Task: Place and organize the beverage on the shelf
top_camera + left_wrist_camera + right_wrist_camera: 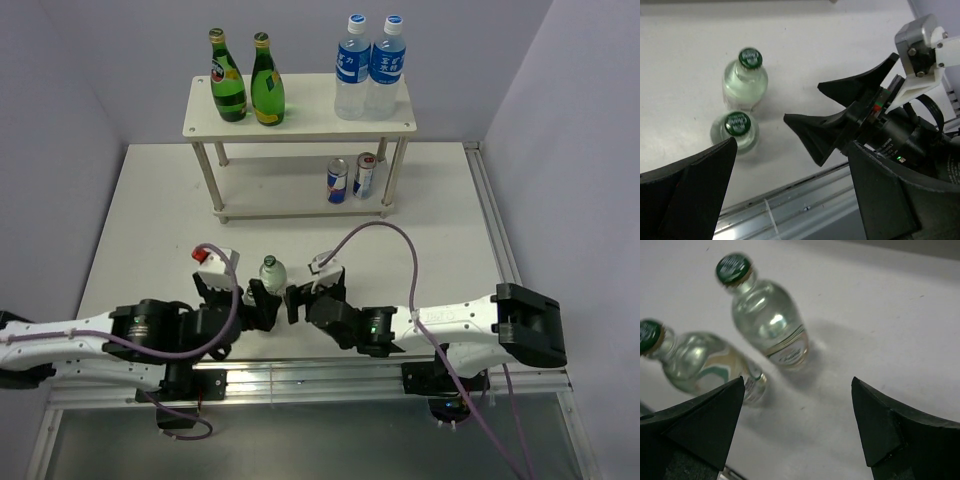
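Two squat clear bottles with green caps stand on the white table close together. One (270,272) shows in the top view; the other is mostly hidden by my left gripper (252,300). In the left wrist view both bottles (745,80) (736,132) stand left of and beyond my open, empty left gripper (790,195). My right gripper (303,297) is open and empty, with the bottles (771,322) (702,360) ahead to its left (797,407). On the shelf (300,125), two dark-green bottles (247,82) stand top left and two cans (350,178) lower right.
Two tall water bottles with blue caps (368,68) stand on the shelf's top right. The right gripper's fingers (840,112) show close in the left wrist view. A metal rail (320,375) runs along the table's near edge.
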You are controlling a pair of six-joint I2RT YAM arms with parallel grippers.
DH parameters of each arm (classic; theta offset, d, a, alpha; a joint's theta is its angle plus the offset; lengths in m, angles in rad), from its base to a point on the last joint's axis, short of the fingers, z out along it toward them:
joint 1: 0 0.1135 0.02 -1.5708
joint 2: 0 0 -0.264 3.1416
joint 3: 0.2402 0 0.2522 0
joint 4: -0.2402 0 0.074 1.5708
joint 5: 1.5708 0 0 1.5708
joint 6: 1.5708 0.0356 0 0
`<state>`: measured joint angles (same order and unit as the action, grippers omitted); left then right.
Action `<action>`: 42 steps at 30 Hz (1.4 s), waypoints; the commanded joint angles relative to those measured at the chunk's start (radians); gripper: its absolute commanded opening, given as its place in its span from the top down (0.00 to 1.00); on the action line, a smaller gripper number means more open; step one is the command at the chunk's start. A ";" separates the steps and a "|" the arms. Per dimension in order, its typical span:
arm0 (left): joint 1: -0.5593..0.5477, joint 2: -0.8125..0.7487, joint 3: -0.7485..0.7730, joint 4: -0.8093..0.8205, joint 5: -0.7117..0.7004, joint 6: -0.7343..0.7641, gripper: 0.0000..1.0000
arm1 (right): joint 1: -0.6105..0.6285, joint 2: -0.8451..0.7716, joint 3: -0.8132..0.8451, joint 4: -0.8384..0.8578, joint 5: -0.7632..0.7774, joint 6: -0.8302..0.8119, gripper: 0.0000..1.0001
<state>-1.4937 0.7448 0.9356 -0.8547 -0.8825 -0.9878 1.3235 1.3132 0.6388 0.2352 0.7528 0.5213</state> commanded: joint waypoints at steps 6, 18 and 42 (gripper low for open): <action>-0.310 0.255 0.089 -0.456 -0.222 -0.619 0.01 | 0.063 0.156 0.019 0.139 -0.061 0.019 0.06; -0.379 0.234 -0.055 -0.353 -0.196 -0.723 0.01 | 0.011 0.380 0.128 0.272 0.008 -0.072 0.06; -0.382 0.335 -0.279 -0.236 -0.199 -0.942 0.01 | -0.162 0.670 0.323 0.472 -0.069 -0.152 0.07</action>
<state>-1.8690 1.0817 0.6773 -1.1347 -1.0695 -1.8919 1.1694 1.9621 0.9203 0.6418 0.6853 0.3790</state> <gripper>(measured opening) 0.993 0.934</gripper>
